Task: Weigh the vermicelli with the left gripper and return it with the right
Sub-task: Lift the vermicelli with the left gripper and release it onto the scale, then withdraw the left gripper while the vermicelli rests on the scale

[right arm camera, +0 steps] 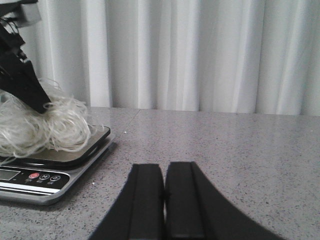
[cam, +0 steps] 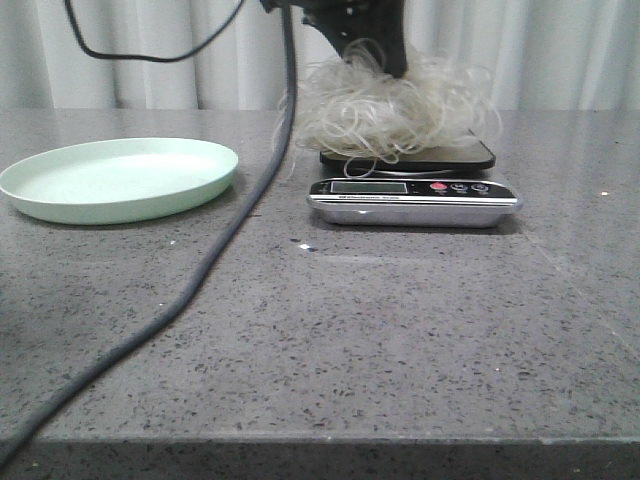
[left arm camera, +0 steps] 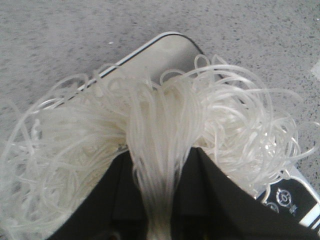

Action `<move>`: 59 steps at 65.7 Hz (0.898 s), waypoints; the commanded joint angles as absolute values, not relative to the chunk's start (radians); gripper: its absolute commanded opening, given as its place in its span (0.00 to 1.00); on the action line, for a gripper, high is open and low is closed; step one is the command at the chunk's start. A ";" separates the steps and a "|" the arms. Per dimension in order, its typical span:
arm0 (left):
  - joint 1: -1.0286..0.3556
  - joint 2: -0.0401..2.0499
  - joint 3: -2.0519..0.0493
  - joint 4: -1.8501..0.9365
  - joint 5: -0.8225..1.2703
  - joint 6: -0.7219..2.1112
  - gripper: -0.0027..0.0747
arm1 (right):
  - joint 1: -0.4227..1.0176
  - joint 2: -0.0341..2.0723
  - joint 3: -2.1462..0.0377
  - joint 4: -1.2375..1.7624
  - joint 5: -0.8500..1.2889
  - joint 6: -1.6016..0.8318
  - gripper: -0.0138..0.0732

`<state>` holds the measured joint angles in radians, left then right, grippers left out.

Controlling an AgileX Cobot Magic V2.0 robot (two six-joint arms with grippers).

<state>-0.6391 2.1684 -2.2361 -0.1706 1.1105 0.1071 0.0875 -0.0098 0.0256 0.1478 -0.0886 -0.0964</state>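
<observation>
I can't read any text here. The scale (cam: 413,197), at centre right of the front view, has a blank-looking display (cam: 368,187) and a line of print below it too small to read.

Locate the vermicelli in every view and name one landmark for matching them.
Front view: the vermicelli sits at top centre, on the scale.
Left wrist view: it fills the frame, pinched in the left pincer.
Right wrist view: at the left edge.
Shared landmark: the scale, visible in all three.
</observation>
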 commanded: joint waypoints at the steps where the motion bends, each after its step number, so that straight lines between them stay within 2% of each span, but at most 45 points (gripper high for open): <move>1: -0.649 2.133 -2.281 -0.194 1.052 0.106 0.22 | 0.083 -0.027 0.020 0.144 -0.164 -0.103 0.37; 8: -0.649 2.141 -2.281 -0.194 1.056 0.106 0.31 | 0.084 -0.027 0.020 0.144 -0.164 -0.103 0.37; 9: -0.652 2.141 -2.283 -0.194 1.054 0.106 0.41 | 0.084 -0.027 0.020 0.144 -0.164 -0.103 0.37; 16: -0.652 2.141 -2.316 -0.194 1.082 0.104 0.60 | 0.084 -0.027 0.020 0.144 -0.164 -0.103 0.37; 20: -0.652 2.141 -2.350 -0.194 1.113 0.104 0.65 | 0.084 -0.027 0.020 0.144 -0.164 -0.103 0.37; 38: -0.616 2.095 -2.513 -0.192 1.200 0.078 0.64 | 0.084 -0.027 0.020 0.144 -0.164 -0.103 0.37; 59: -0.519 1.964 -2.518 -0.143 1.261 0.072 0.64 | 0.084 -0.027 0.020 0.144 -0.164 -0.103 0.37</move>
<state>-0.5551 2.0690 -2.4869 -0.1613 1.2616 0.0921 0.0875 -0.0098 0.0256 0.1478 -0.0886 -0.0964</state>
